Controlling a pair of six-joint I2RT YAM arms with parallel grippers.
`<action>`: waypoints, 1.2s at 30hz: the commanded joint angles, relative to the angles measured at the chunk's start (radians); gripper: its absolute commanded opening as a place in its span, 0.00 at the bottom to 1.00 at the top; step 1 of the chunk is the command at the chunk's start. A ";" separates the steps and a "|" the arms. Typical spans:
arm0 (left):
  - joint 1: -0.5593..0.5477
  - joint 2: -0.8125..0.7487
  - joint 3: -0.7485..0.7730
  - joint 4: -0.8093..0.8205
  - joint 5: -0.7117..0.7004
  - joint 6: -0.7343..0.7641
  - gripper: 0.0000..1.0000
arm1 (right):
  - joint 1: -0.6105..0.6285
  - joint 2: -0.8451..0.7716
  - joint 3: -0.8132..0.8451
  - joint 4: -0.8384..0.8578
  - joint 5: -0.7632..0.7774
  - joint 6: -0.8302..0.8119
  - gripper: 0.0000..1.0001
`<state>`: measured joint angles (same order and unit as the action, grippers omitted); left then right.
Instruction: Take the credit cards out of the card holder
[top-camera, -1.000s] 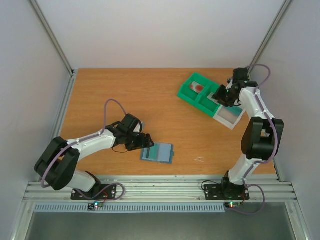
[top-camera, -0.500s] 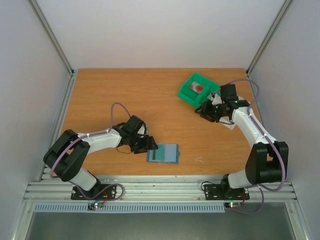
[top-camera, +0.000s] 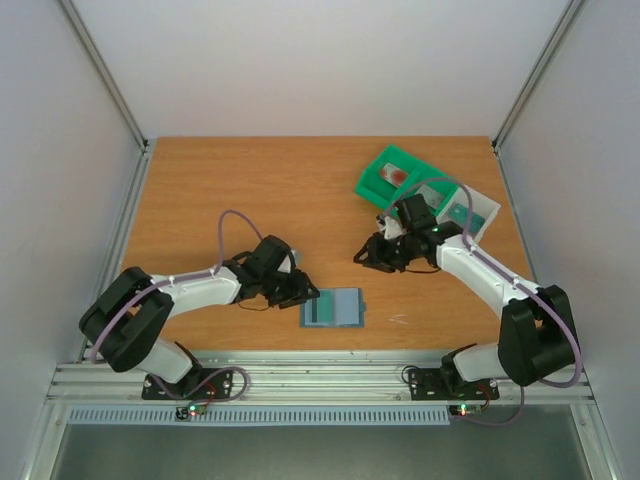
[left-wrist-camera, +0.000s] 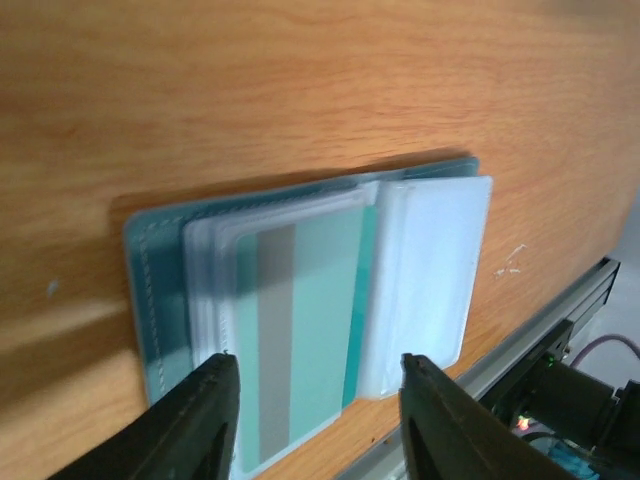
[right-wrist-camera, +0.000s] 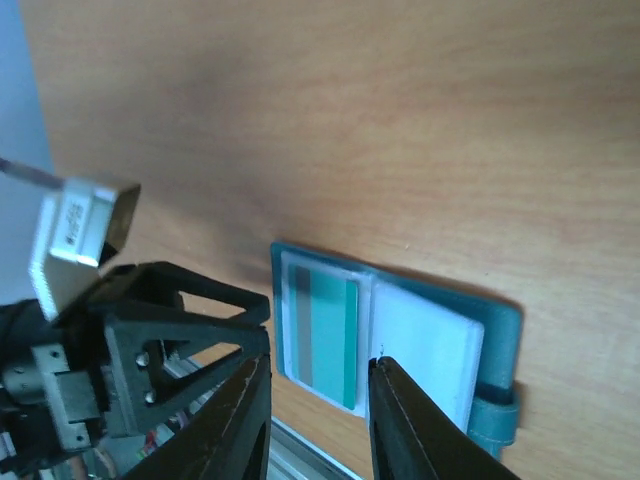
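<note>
Card holder (top-camera: 333, 308) open flat, long axis L–R

Overhead camera looks down; both close wrist cameras share the card holder (top-camera: 334, 308).

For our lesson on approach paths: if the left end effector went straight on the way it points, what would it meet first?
Most likely the open card holder, at its teal card; how high the left end effector sits is unclear.
</note>
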<state>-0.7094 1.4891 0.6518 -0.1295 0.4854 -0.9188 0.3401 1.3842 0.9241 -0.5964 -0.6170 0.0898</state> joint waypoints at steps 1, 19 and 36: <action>-0.005 0.010 -0.018 0.104 -0.025 -0.027 0.38 | 0.122 -0.006 -0.037 0.043 0.116 0.037 0.26; -0.004 0.083 -0.009 0.049 -0.013 0.068 0.00 | 0.323 0.124 -0.135 0.236 0.057 0.137 0.21; -0.004 0.057 -0.035 0.071 0.019 0.083 0.01 | 0.324 0.233 -0.164 0.332 0.032 0.145 0.14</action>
<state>-0.7094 1.5139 0.6334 -0.1146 0.4709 -0.8463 0.6563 1.6001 0.7807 -0.3096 -0.5674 0.2192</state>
